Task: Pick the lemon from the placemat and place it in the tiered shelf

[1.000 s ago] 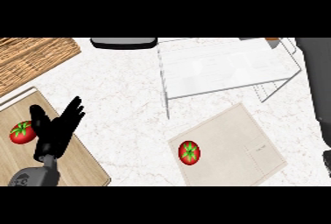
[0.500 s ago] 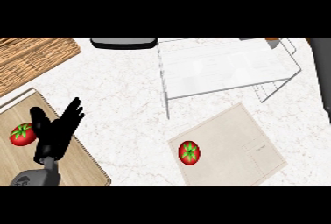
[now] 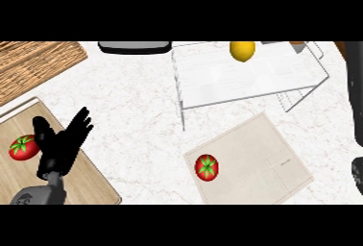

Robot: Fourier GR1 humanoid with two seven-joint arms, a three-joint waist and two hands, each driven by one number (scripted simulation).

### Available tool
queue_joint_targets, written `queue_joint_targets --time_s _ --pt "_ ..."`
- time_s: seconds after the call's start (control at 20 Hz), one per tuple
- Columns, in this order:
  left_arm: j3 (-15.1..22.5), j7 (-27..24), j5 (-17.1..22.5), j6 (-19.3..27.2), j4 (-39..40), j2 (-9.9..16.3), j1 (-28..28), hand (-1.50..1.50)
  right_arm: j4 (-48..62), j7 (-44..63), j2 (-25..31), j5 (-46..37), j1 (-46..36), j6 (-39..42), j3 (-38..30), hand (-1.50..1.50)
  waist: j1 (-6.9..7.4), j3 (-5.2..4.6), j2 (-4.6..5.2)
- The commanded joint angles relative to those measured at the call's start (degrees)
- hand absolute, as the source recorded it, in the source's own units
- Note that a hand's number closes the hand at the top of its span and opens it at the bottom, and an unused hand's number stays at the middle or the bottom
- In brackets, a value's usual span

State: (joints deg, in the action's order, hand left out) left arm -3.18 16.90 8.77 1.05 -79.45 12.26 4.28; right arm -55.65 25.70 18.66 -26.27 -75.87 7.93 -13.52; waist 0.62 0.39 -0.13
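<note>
The yellow lemon (image 3: 242,51) lies on the top of the white wire tiered shelf (image 3: 245,79), near its far edge, with no hand touching it. The beige placemat (image 3: 273,161) lies in front of the shelf and carries only a red tomato (image 3: 206,166). My left hand (image 3: 60,144) rests open, fingers up, over the wooden cutting board (image 3: 85,178) at the lower left. Only a dark stretch of my right arm (image 3: 355,96) runs along the right edge; its hand does not show.
A second tomato (image 3: 22,147) sits on the cutting board beside my left hand. A woven mat (image 3: 35,62) lies at the upper left. A dark grey object (image 3: 135,46) stands at the far edge, left of the shelf.
The lemon has come into view on the shelf's top; earlier it showed nowhere. The left hand has stayed put.
</note>
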Motion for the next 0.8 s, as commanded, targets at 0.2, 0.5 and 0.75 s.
queue_joint_targets --time_s 0.2,0.5,0.75 --pt "1.11 0.13 -1.35 1.19 1.60 -2.17 -1.32 0.00 1.22 2.51 -1.42 7.68 -3.10 -5.63 -8.39 -1.50 -0.01 -0.41 0.21" --pt "-0.24 1.16 0.54 -1.26 0.30 -0.68 -2.69 0.00 -0.36 2.94 2.68 7.97 -2.29 -12.44 -12.28 -1.50 -0.19 -0.40 0.09" --pt "-1.10 2.66 0.04 -0.87 3.10 0.28 2.35 0.00 5.71 2.29 9.74 4.88 -3.77 -17.29 -14.69 -1.50 -0.13 -0.43 0.62"
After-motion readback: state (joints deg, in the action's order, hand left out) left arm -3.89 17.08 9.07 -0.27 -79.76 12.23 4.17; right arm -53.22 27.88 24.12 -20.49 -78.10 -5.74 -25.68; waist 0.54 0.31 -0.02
